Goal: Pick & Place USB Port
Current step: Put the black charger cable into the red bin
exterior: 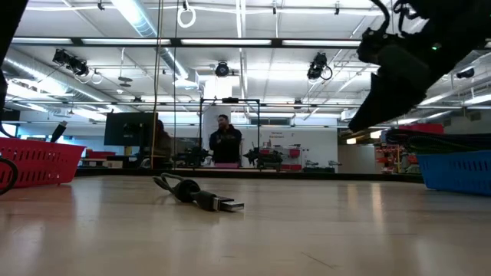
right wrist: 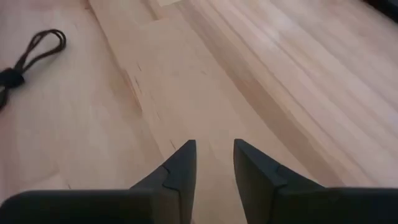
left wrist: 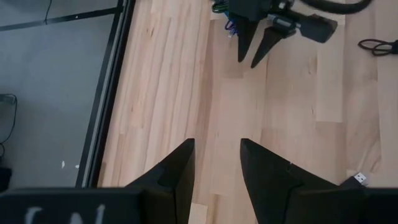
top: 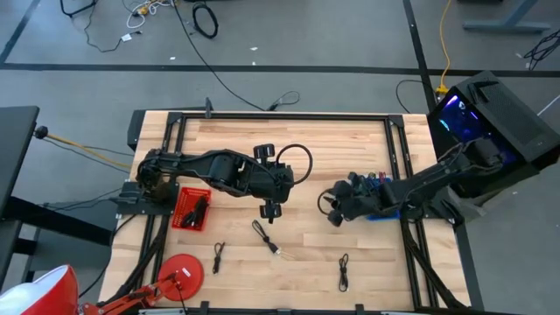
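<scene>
A black USB cable (top: 265, 238) lies loosely coiled on the wooden table, its silver plug (top: 276, 252) toward the near edge; the low view shows that cable (exterior: 196, 195) flat on the boards. My left gripper (top: 269, 211) hovers open just beyond it, toward the far side. In the left wrist view the left gripper (left wrist: 217, 149) has bare wood between its fingers, with the plug (left wrist: 359, 180) off to one side. My right gripper (top: 333, 212) is open over bare table right of centre, and its wrist view shows the right gripper (right wrist: 214, 149) with nothing between its fingers.
A red basket (top: 192, 210) with dark items sits at the left, and a blue basket (top: 385, 213) lies under the right arm. Two more bundled cables (top: 217, 257) (top: 344, 271) lie near the near edge. A red round object (top: 179, 273) is at the near-left corner. People stand in the room behind.
</scene>
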